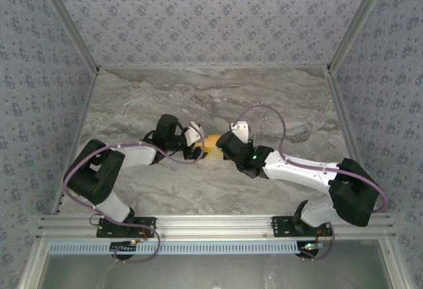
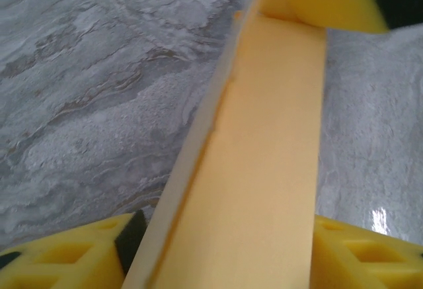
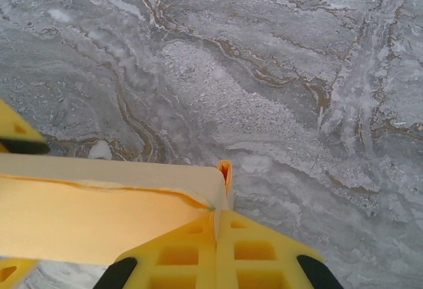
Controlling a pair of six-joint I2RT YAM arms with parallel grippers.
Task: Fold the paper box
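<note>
Top external view: both arms reach inward from the near rail over the grey marbled table, and their wrists meet near its middle.
Left arm: its elbow is folded at the left side of the table and its forearm points right, toward the centre.
Left gripper: it sits at the left end of the card. In the left wrist view its yellow fingers stand apart with the card panel filling the gap. Whether they press on the card or only flank it cannot be told.
Paper box: orange-yellow card held above the table directly between the two claws, at the centre. In the left wrist view a long panel with a pale upturned edge runs away from the camera. In the right wrist view two layers meet along a thin seam, and a small tab stands at the corner.
Right gripper: it is at the right end of the card. In the right wrist view its fingers are closed together, with the card's corner pinched in the line between them.
Right arm: its forearm points left, with the elbow bent at the right side of the table.
</note>
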